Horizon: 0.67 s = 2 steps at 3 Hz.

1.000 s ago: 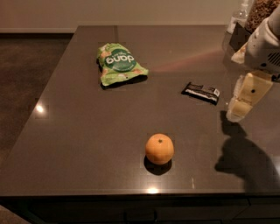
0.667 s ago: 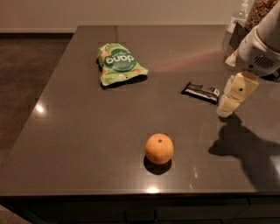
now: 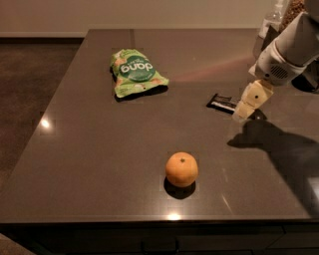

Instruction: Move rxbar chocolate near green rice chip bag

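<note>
The rxbar chocolate (image 3: 223,103), a small flat black bar, lies on the dark table at the right, partly hidden by the gripper. The green rice chip bag (image 3: 135,71), crinkled bright green with a round "dang" logo, lies at the back left of the table, well apart from the bar. My gripper (image 3: 245,108) hangs from the white arm at the right and sits just over the bar's right end.
A round orange fruit (image 3: 181,169) sits near the front middle of the table (image 3: 89,149). Jars or containers (image 3: 279,15) stand at the far right back corner. The table's left edge drops to a dark floor.
The arm and gripper have moved left and slightly back, from beside the bar's right to over its right end. The bar, bag and orange have not moved.
</note>
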Each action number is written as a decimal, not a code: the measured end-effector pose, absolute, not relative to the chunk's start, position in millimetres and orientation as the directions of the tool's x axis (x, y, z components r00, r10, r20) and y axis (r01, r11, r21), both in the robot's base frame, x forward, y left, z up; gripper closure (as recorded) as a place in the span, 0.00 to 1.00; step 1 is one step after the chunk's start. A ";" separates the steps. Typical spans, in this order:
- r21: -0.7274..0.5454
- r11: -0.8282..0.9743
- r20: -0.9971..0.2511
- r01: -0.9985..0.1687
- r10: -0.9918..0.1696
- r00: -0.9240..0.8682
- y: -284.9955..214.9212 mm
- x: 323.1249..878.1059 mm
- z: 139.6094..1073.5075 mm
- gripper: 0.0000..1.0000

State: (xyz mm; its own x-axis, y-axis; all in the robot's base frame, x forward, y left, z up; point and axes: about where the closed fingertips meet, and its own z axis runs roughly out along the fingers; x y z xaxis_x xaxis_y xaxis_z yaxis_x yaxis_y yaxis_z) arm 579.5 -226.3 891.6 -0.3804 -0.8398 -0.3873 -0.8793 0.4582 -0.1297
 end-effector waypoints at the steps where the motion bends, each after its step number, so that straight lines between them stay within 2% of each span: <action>1: -0.125 0.469 -0.402 -0.874 -0.829 -0.388 -229.7 599.1 876.4 0.00; 2: -0.110 0.469 -0.406 -0.876 -0.826 -0.391 -231.8 609.6 860.6 0.00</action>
State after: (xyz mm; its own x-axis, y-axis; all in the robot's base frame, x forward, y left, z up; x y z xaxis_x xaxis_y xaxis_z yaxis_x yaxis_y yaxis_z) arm 609.6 -231.8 860.6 -0.3913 -0.8260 -0.4058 -0.8763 0.4691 -0.1099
